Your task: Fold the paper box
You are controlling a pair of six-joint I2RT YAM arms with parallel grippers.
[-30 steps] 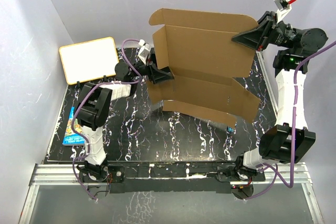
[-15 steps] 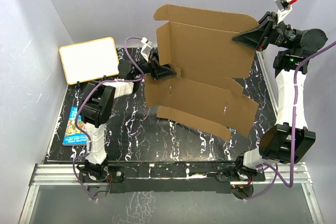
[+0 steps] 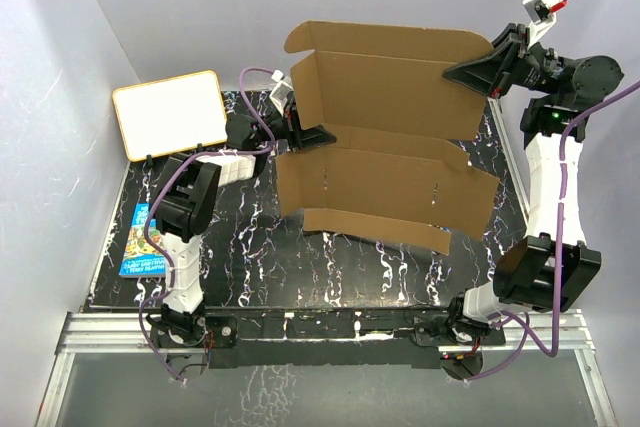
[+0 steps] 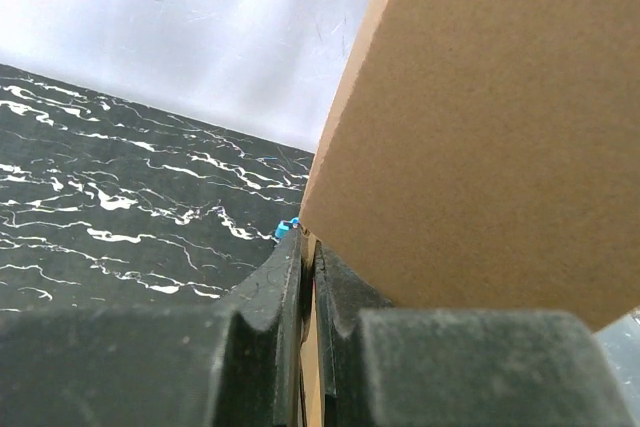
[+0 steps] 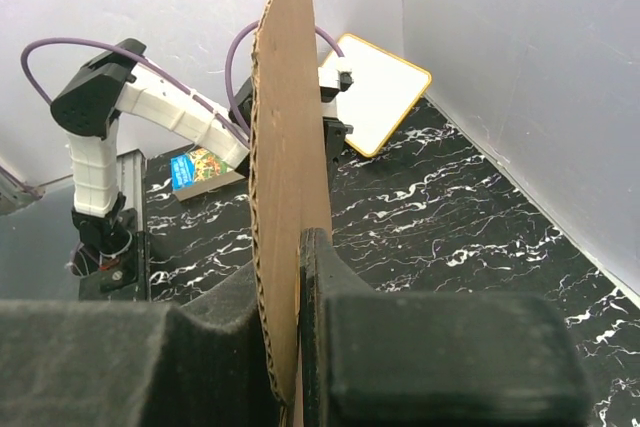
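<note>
Hanging upright, unfolded, creased — brown paper box (image 3: 385, 172); left pincer (image 3: 303, 135), right pincer (image 3: 452, 72) each clenched on its edge.

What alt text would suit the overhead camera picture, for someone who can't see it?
A large brown corrugated cardboard sheet is held raised over a black marbled table: the left gripper pinches its left edge, the right gripper its upper right edge. A tan-framed white board and a colourful book sit far left.
</note>
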